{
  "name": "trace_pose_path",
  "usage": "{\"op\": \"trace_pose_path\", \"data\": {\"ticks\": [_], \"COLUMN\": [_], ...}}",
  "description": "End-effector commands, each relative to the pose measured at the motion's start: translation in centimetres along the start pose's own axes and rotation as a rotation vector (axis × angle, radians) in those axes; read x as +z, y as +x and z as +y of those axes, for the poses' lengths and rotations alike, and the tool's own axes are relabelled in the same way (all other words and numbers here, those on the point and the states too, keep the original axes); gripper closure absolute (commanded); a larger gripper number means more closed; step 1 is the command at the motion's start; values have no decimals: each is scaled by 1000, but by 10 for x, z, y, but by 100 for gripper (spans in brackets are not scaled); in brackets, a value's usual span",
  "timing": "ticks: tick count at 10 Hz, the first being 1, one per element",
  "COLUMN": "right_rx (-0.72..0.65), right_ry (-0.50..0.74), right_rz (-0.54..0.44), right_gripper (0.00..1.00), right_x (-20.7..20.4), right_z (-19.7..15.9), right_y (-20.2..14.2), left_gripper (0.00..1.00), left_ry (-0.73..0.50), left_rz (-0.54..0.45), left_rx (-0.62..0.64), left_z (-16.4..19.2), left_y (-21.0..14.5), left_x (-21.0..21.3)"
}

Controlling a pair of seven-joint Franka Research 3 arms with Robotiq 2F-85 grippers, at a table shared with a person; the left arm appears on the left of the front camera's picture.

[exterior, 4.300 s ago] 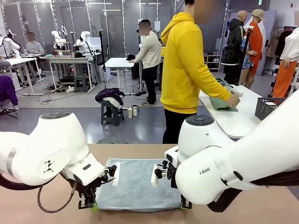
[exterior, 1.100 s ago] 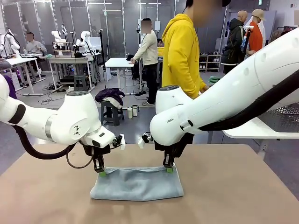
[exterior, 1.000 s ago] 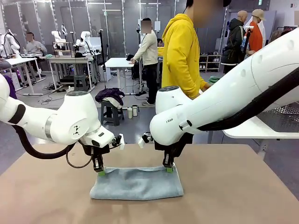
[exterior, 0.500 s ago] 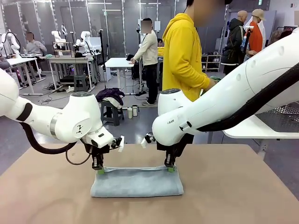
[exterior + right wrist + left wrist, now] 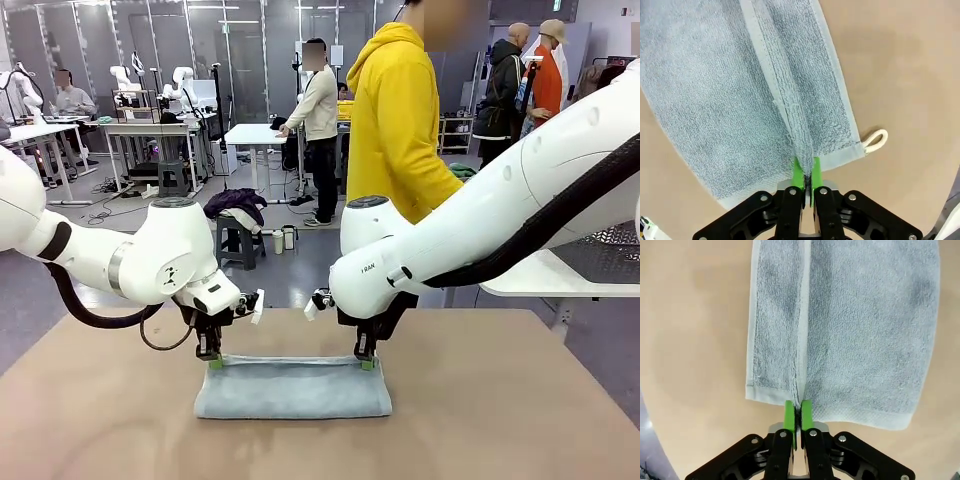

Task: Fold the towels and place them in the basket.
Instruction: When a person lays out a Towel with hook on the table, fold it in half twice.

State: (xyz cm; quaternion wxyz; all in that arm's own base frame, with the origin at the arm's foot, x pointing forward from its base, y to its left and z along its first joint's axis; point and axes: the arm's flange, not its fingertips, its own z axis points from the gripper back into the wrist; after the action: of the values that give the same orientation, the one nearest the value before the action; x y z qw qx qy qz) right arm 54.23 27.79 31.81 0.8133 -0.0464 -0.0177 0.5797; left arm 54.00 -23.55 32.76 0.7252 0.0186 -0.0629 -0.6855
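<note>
While pressed almost pad to pad, pinches w/ L gripper (image 5: 213, 360) a thin ridge of the grey-blue towel (image 5: 293, 388) at one end of its far edge. Does same w/ R gripper (image 5: 365, 362) at the other end, clamped on a raised fold. Lies as a folded strip betw. and just below both grippers, flat on tan tbl (image 5: 500, 420). Shows white loop tag (image 5: 876, 141) just beside R gripper's pinch. Leaves basket (image 5: 615, 252) well off past R gripper's outer side, partly behind arm.
</note>
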Motion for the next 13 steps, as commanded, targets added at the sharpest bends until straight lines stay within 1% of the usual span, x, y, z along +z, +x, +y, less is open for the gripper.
{"op": "trace_pose_path", "data": {"ticks": [1,2,3,4,5,6,7,8,9,10,11,12,13], "right_rx": [17,2,-11,-13,-18,-21,-26,-27,-27,-22,-22,-21,-26], "right_ry": [-26,-26,-32,-34,-33,-37,-43,-51,-58,-68,-68,-64,-55], "right_rz": [-13,-8,-29,-35,-39,-44,-53,-57,-61,-63,-66,-70,-73], "right_gripper": [93,93,73,56,35,18,0,0,0,12,2,0,0], "right_x": [-5,-4,-3,-3,-2,-1,0,2,5,11,15,17,17], "right_z": [-4,-5,-4,-5,-5,-6,-7,-8,-8,-10,-8,-8,-8], "right_y": [-2,-1,-2,-2,-3,-3,-3,-3,-4,-5,-5,-5,-5], "left_gripper": [94,94,66,61,34,30,2,0,0,0,10,0,0], "left_ry": [45,75,73,75,81,83,91,96,101,112,114,98,79], "left_rz": [10,-3,-12,-9,-10,-11,-17,-25,-28,-43,-60,-91,-74], "left_rx": [4,17,14,-1,1,-1,-2,-6,-6,1,-6,-3,17], "left_z": [3,5,5,4,5,6,6,6,6,5,0,-3,-4], "left_y": [-1,0,0,1,1,1,-1,-1,-2,-3,-3,-2,-5], "left_x": [-1,-1,0,0,-1,1,4,8,11,18,24,28,28]}}
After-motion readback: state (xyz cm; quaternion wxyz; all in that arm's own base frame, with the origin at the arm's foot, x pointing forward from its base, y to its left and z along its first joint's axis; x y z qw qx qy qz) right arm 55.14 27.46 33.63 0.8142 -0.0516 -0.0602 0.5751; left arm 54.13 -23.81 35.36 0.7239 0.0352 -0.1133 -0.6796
